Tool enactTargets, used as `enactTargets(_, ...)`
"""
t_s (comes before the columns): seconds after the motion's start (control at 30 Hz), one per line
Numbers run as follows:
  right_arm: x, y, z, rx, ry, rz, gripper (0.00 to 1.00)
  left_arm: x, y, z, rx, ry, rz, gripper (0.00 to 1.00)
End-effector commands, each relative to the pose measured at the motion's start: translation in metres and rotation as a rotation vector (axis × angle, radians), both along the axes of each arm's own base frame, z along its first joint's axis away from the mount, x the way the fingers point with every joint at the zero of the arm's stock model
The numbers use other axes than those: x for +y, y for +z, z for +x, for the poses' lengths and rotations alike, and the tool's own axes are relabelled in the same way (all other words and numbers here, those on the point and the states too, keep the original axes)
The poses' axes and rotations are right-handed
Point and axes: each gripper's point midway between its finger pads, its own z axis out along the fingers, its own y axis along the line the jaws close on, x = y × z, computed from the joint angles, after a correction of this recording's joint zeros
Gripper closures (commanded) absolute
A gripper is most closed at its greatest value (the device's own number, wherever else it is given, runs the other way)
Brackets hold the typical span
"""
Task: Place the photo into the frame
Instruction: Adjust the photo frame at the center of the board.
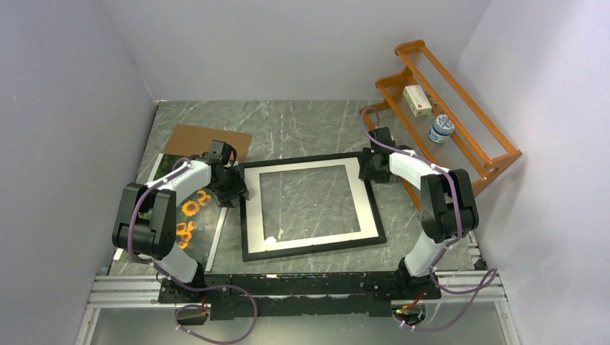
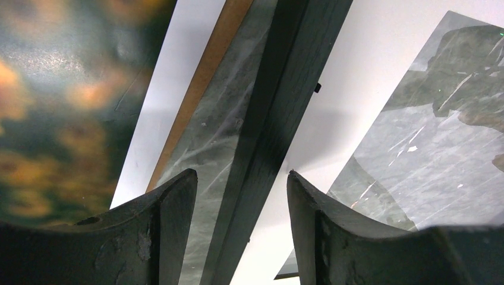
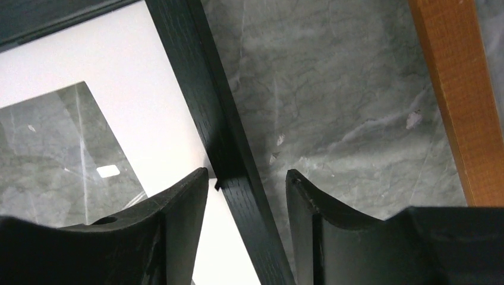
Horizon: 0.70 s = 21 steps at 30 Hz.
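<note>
Frame (image 1: pixel 309 205) lies flat mid-worktop (image 1: pixel 302 129): black rails, white mat (image 1: pixel 306 167), clear pane. Judged rigid but breakable; hold by 2 opposite rails. Left pincer (image 2: pixel 242 196) and right pincer (image 3: pixel 246 178) each straddle a side rail, jaws spread, gripping nothing. Photo (image 1: pixel 188 215), sunflowers on dark green, lies flat just left of the frame. Judged light and flexible; lift by an edge.

From high behind the near edge we look down on the whole grey marbled tabletop (image 1: pixel 302 118). Our left wrist view hangs very close, looking past its dark fingers (image 2: pixel 160 237) onto the left rail of the thin black rectangular frame (image 2: pixel 267 136). The right wrist view, equally near, shows the right rail. All three share that frame.
</note>
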Motion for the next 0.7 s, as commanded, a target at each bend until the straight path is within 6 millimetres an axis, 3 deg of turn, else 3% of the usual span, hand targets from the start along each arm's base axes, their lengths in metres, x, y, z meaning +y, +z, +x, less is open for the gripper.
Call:
enactTargets(0.0,0.001,0.013,-0.006,-0.019,0.005,0.019,0.45,0.0,0.0,0.001,0.0,-0.009,-0.008,0.38)
enactTargets(0.27,-0.006,0.005,-0.007,-0.007,-0.018,0.0,0.61,0.0,0.0,0.0,0.0,-0.009,-0.006,0.38)
enactTargets(0.5,-0.007,0.003,0.003,-0.022,-0.027,-0.011,0.6,0.0,-0.001,0.001,0.004,-0.01,-0.008,0.38)
enactTargets(0.67,-0.01,0.002,0.006,-0.029,-0.036,-0.021,0.69,0.0,-0.002,0.001,0.006,-0.011,-0.006,0.38)
